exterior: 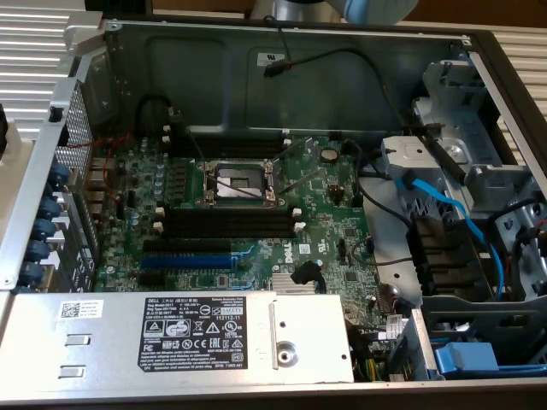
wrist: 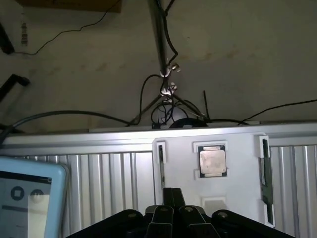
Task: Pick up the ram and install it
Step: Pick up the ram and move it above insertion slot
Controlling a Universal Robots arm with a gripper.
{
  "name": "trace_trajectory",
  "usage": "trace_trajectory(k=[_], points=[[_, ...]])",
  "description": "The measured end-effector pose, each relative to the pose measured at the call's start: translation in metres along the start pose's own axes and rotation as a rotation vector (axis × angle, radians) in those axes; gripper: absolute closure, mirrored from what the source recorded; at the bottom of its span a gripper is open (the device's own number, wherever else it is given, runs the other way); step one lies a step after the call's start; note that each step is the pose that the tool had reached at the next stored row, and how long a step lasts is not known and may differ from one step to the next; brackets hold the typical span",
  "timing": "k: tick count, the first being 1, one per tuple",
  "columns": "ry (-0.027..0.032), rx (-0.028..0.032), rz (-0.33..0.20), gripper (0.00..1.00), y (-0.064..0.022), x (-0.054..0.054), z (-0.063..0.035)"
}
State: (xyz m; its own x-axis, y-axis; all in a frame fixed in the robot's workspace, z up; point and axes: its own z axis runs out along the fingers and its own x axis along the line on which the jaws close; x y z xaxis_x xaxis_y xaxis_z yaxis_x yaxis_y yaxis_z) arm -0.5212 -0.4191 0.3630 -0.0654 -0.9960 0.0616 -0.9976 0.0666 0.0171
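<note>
Your gripper has its jaws closed on nothing. The thin green ram lies in a white tray. In the exterior view, long black slots sit at six o'clock of the square socket.

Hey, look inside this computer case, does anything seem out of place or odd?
Nothing looks damaged or spilled. Still, the processor socket looks empty, the black memory slots hold no sticks, and a black connector hangs unplugged by the case's back wall.
</note>
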Motion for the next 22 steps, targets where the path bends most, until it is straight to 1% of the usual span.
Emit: trace_trajectory(k=[1, 3, 7, 8, 9, 11, 12, 13, 15, 16, 18, 19, 22], points=[[-0.0004, 0.0052, 0.0, 0.89, -0.0004, 0.002, 0.0002], [-0.0006, 0.0113, 0.001, 0.89, -0.0033, 0.004, 0.0002], [-0.0011, 0.0168, 0.001, 0.89, -0.0145, 0.007, 0.0002], [-0.0011, 0.0194, 0.001, 0.89, -0.0159, 0.008, 0.0004], [-0.0016, 0.0253, 0.002, 0.89, -0.0162, 0.008, 0.0009], [-0.0027, 0.0414, 0.003, 0.89, -0.0164, 0.008, 0.0017], [-0.0034, 0.0517, 0.003, 0.89, -0.0165, 0.009, 0.0034], [-0.0037, 0.0553, 0.003, 0.89, -0.0166, 0.01, 0.0044], [-0.0054, 0.0581, 0.004, 0.89, -0.0175, 0.014, 0.0093], [-0.0062, 0.0588, 0.004, 0.89, -0.0192, 0.015, 0.012], [-0.0073, 0.0592, 0.004, 0.89, -0.0282, 0.014, 0.0179], [-0.0075, 0.0595, 0.004, 0.89, -0.0303, 0.013, 0.0215], [-0.0089, 0.0595, 0.004, 0.89, -0.0313, 0.013, 0.0323]])
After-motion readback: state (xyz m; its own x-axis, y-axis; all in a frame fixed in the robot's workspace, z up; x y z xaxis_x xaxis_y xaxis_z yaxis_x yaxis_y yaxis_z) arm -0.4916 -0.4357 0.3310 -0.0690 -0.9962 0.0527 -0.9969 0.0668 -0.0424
